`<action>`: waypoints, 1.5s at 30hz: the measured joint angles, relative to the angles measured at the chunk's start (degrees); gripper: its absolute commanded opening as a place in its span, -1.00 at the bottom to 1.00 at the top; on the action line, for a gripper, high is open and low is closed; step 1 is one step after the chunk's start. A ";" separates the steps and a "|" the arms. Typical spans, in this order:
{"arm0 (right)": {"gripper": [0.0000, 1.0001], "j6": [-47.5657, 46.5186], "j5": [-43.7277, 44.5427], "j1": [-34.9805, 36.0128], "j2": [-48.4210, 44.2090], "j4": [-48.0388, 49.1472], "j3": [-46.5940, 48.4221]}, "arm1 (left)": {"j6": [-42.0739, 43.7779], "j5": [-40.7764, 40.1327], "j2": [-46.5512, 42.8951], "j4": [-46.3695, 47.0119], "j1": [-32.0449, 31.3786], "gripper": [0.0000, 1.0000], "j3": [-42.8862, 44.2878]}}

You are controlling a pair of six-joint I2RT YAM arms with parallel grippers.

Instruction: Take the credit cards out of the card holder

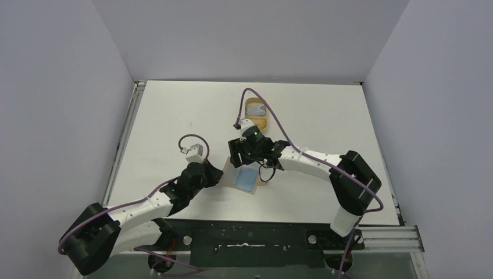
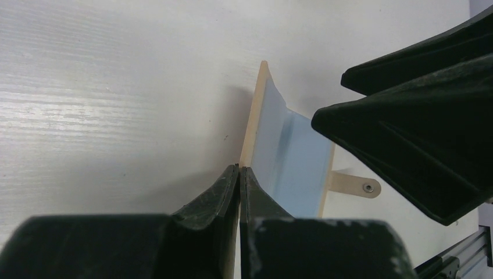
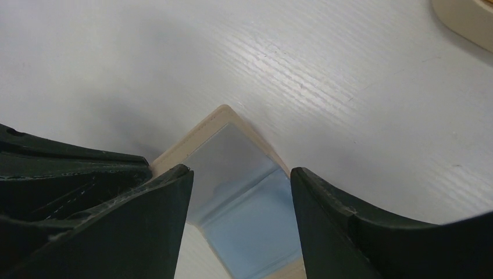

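Observation:
The card holder (image 1: 230,172) lies open near the table's middle, one tan panel lifted upright. My left gripper (image 1: 221,175) is shut on that upright panel's edge; the left wrist view shows its fingertips (image 2: 239,168) pinching the tan edge (image 2: 250,125). A light blue credit card (image 1: 247,179) lies flat in the other panel, and also shows in the left wrist view (image 2: 293,160) and the right wrist view (image 3: 258,229). The strap tab (image 2: 356,185) sticks out on the far side. My right gripper (image 1: 246,158) is open just above the card, jaws wide (image 3: 239,170), holding nothing.
An oval tan dish (image 1: 256,113) stands behind the right gripper, its rim in the right wrist view's corner (image 3: 465,17). The right arm's black fingers (image 2: 418,128) fill the right of the left wrist view. The table's rails run along the left and near edges.

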 measured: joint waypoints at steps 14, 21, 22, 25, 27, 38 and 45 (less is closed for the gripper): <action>0.29 -0.66 -0.90 2.08 6.91 -0.02 3.45 | 0.00 0.22 1.05 1.03 0.09 -1.00 0.00; 0.30 -1.38 0.57 2.58 8.79 -0.28 4.13 | 0.02 0.22 1.05 1.27 0.09 -1.00 0.00; 0.30 -1.49 0.87 2.73 8.98 -0.42 4.33 | 0.00 0.22 1.05 1.25 0.09 -1.00 0.00; 0.31 -1.86 1.88 3.28 9.09 -0.83 4.68 | 0.00 0.20 1.05 1.25 0.09 -1.00 -0.02; 0.31 -2.19 2.40 3.58 9.09 -0.96 4.72 | 0.00 0.17 1.05 1.25 0.09 -1.00 -0.07; 0.33 -4.07 3.87 5.27 8.83 -3.56 2.64 | -0.02 -0.72 1.01 1.22 0.09 -1.00 -1.22; 0.36 -4.50 5.95 5.79 5.51 -7.28 -1.44 | -0.04 -1.66 0.04 1.18 0.09 -1.00 -1.36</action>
